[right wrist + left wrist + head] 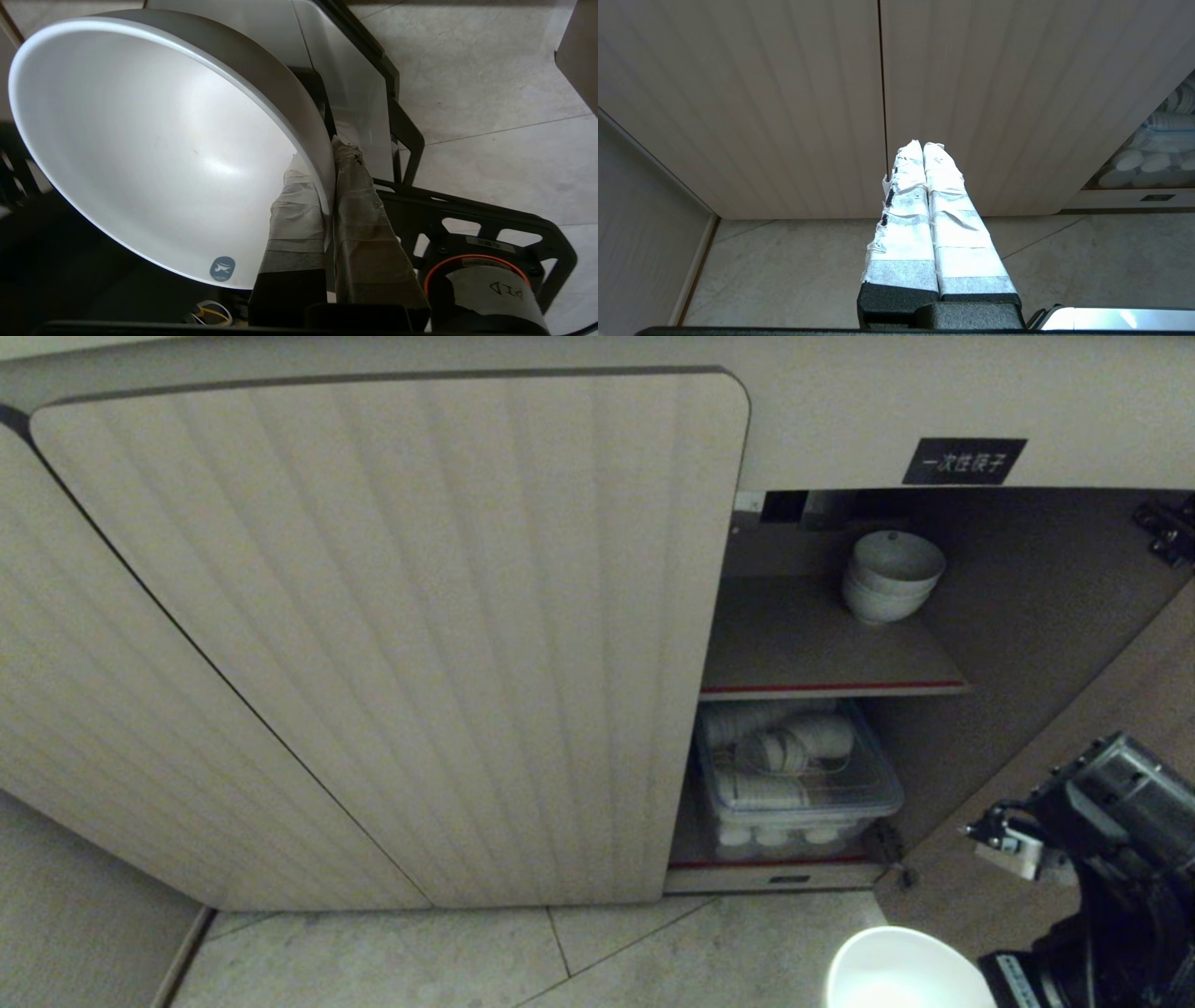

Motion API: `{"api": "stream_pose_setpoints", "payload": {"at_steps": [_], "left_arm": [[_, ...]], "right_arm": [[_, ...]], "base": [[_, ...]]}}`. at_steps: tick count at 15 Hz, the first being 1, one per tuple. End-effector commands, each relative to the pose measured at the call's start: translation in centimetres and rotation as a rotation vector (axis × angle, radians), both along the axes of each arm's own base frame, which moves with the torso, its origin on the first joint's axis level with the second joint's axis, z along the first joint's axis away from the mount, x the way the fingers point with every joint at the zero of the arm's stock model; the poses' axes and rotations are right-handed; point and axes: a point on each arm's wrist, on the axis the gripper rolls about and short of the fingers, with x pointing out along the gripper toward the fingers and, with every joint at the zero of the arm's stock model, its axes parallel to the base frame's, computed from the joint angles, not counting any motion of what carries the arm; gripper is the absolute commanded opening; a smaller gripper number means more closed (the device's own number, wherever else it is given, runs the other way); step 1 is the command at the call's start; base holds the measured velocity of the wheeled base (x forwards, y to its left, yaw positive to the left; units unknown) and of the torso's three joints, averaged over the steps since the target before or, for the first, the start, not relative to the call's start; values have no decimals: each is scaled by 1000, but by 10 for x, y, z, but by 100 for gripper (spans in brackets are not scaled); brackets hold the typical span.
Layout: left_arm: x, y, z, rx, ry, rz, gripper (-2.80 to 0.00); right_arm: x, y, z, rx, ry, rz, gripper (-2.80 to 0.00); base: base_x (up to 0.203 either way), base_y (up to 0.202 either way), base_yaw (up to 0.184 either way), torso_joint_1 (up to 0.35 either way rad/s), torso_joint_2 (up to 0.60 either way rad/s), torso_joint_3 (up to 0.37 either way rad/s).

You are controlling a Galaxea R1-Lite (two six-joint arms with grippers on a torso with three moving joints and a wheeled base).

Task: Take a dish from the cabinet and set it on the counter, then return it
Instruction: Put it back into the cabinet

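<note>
Right hand (327,186) clamped on rim of white bowl (154,140): one taped finger (294,219) inside the wall, the other outside. Small blue-grey sticker (222,269) inside the bowl near the rim. Bowl held tilted, low at the robot's right, over the tiled floor (467,957) and in front of the cabinet (392,635). Cabinet's right compartment open; stack of white bowls (889,577) on upper shelf (822,653), clear lidded bin (794,784) of white crockery below. Black label (963,461) above the opening. Left hand (923,149) closed on nothing, taped fingers pressed together, pointing at the shut ribbed doors.
</note>
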Motion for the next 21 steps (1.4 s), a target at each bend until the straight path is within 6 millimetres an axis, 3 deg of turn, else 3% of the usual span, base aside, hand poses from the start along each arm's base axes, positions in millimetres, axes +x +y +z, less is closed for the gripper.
{"api": "stream_pose_setpoints", "payload": {"at_steps": [1,8,14,21], "left_arm": [[0,0,0,0,0,0,-280],[0,0,0,0,0,0,-280],[0,0,0,0,0,-1,-280],[0,0,0,0,0,0,-280]], "right_arm": [[11,3,-4,-3,34,-59,-280],[37,18,6,119,30,-279,-280],[50,12,12,187,27,-452,-280],[56,9,17,202,-9,-496,-280]], "base": [[0,0,0,0,0,0],[0,0,0,0,0,0],[0,0,0,0,0,0],[0,0,0,0,0,0]]}}
